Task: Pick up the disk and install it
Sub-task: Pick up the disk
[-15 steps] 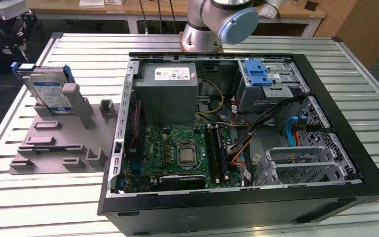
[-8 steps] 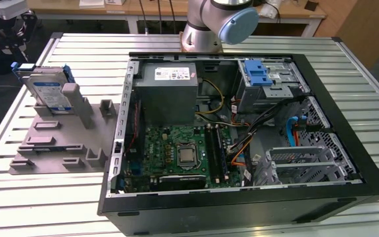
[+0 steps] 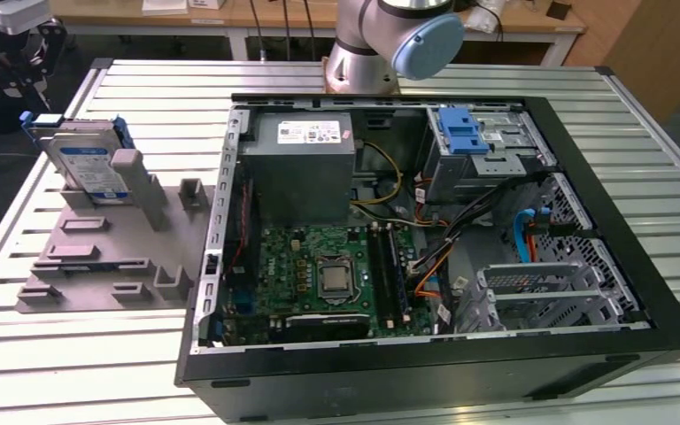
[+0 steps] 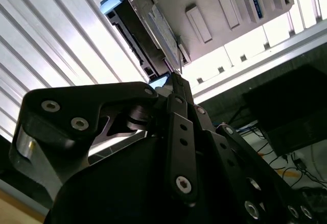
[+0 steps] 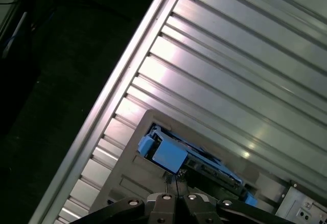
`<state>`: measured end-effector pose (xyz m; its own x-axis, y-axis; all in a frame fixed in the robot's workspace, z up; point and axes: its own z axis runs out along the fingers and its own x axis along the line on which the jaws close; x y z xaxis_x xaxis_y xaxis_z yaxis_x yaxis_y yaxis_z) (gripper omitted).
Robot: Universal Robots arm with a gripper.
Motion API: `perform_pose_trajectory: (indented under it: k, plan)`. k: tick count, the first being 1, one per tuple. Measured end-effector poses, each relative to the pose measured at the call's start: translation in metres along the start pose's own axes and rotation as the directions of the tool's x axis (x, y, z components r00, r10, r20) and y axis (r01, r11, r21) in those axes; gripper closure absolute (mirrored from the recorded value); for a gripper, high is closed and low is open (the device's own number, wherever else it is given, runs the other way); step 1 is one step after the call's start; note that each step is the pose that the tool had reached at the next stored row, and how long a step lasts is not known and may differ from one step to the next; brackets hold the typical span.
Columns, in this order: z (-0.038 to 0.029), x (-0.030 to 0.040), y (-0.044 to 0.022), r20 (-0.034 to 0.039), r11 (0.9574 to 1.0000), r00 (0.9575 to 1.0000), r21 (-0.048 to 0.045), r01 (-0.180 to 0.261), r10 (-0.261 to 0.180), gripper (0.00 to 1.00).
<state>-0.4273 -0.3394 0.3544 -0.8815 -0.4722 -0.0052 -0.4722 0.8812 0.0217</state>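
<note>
**Disk parked in its stand, hand shut above it**

Near the surface's (image 3: 81, 354) edge on the exterior view's left, toward its back corner, the disk (image 3: 84, 164) stands on edge in a slot of a grey fixture (image 3: 116, 257), label facing the exterior camera and blue carrier frame showing along its top. It is not yet installed.

In both wrist views the hand (image 5: 172, 182) hangs just over the disk's (image 5: 166, 153) upper edge without touching it. Its fingertips are pressed together with nothing between them (the second wrist view shows the hand's (image 4: 176, 81) tip close to one end of the disk (image 4: 148, 30)).

Further right, an open computer case (image 3: 435, 372) lies on its side across the surface's middle, with a grey metal box (image 3: 298, 168), a green motherboard (image 3: 328, 274) and a blue latch (image 3: 464, 133) inside. The arm's base (image 3: 375, 44) rises at the back edge.
</note>
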Motion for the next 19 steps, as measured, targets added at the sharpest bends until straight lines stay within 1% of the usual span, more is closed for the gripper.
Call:
perform_pose_trajectory:
  k: [19]
  plan:
    - [0.0, 0.0, 0.0, -0.001, 0.9988, 0.9988, -0.0003, 0.048, -0.048, 0.89]
